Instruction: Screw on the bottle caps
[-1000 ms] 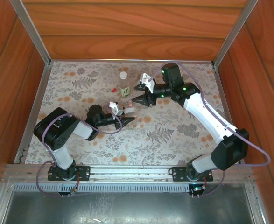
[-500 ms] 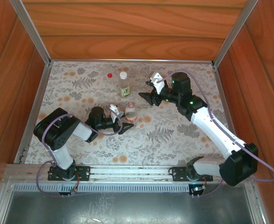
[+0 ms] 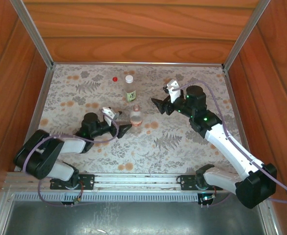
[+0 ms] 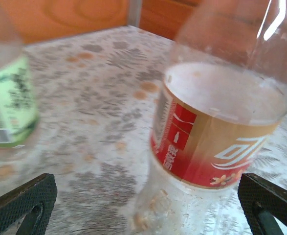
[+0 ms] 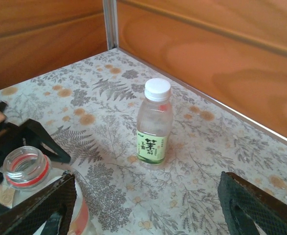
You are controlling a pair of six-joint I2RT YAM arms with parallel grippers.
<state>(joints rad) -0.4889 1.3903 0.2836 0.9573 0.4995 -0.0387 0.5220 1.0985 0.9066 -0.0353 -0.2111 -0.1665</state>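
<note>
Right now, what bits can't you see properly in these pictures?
Short clear plastic bottle with the red band: left wrist view, neck cut off by the top edge; right wrist view, base cut off by the bottom edge.
Taller clear plastic bottle with the green-yellow label: left wrist view, blurred and cut by the left edge.
Small round red plastic cap: top view, too small to tell which way up.

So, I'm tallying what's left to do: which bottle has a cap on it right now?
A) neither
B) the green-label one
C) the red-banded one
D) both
B: the green-label bottle wears the white cap, while the red-banded bottle has an open neck and the red cap lies loose on the table.
</note>
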